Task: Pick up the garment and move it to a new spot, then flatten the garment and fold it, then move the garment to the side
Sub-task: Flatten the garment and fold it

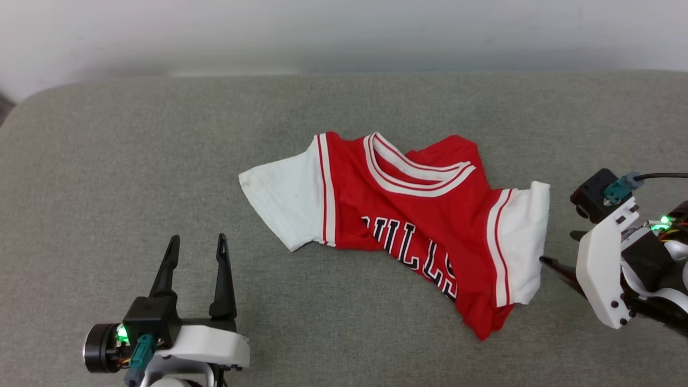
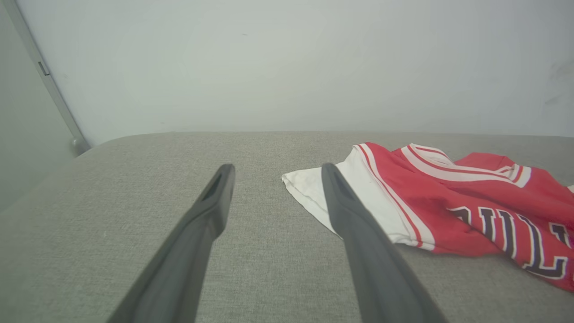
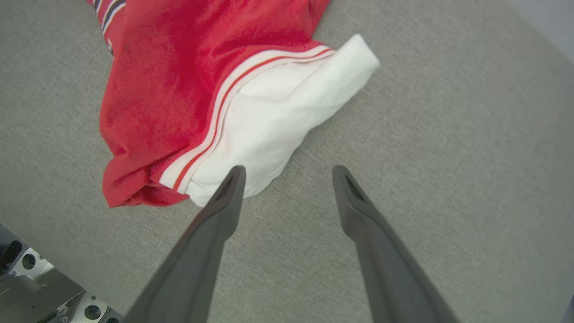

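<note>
The garment [image 1: 408, 215], a red jersey with white short sleeves and black letters, lies crumpled in the middle of the grey padded surface [image 1: 107, 161], its lower part folded under. My left gripper [image 1: 197, 239] stands open at the lower left, short of the garment's left sleeve [image 2: 314, 188], with nothing between its fingers. In the left wrist view the left gripper [image 2: 277, 168] points just left of the garment [image 2: 448, 197]. My right gripper [image 1: 556, 247] is open beside the right sleeve [image 3: 269, 116]. In the right wrist view the right gripper [image 3: 288, 169] has one fingertip at the sleeve's edge of the garment [image 3: 179, 89].
A pale wall [image 1: 344, 32] runs along the surface's far edge. A grey vertical strip [image 2: 54, 89] stands at the far left corner. Part of the robot's body [image 3: 27, 287] shows below the surface's near edge. Bare grey padding surrounds the garment.
</note>
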